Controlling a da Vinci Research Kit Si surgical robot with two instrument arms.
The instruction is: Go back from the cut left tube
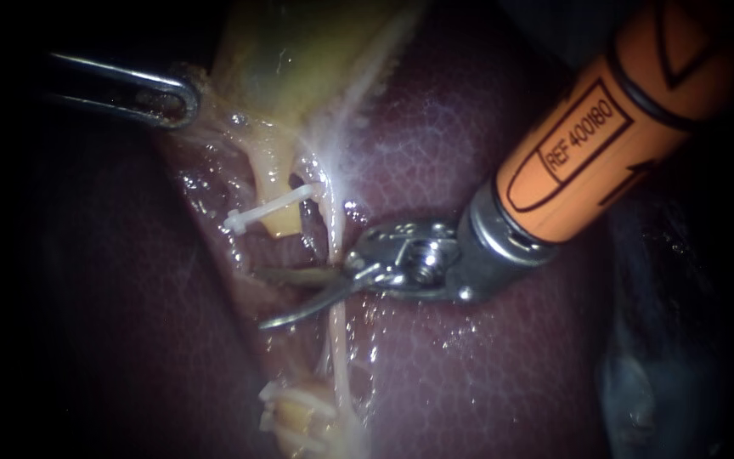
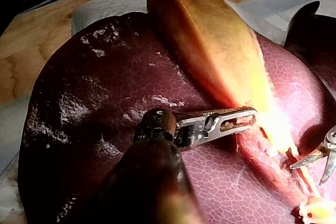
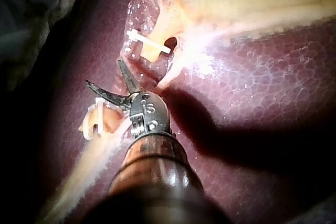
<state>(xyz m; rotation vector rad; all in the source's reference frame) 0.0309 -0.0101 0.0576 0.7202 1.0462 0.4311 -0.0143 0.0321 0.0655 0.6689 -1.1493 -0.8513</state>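
Surface: a wooden surface (image 2: 31, 45) with a white cloth (image 2: 105, 3) carries the liver (image 1: 486, 365).
Cut left tube: the cut left tube (image 1: 280, 223) is already parted. Its upper stump hangs below the gallbladder (image 1: 316, 51), and the lower stump (image 1: 295, 416) lies well apart from it.
Clips: one white clip (image 1: 269, 208) crosses the upper stump, and more clips sit on the lower stump.
Right instrument: your right instrument (image 1: 258, 299) has its blades open and holding nothing. They stand in the gap between the two stumps.
Neighbouring tube: a thin pale tube (image 1: 337, 340) runs whole, just beside the base of the blades.
Left instrument: your left instrument (image 1: 182, 100) has its jaws closed on the gallbladder's edge.
Progress: the cut looks finished, but your withdrawal is not yet done. Draw the blades back clear of the pale tube.
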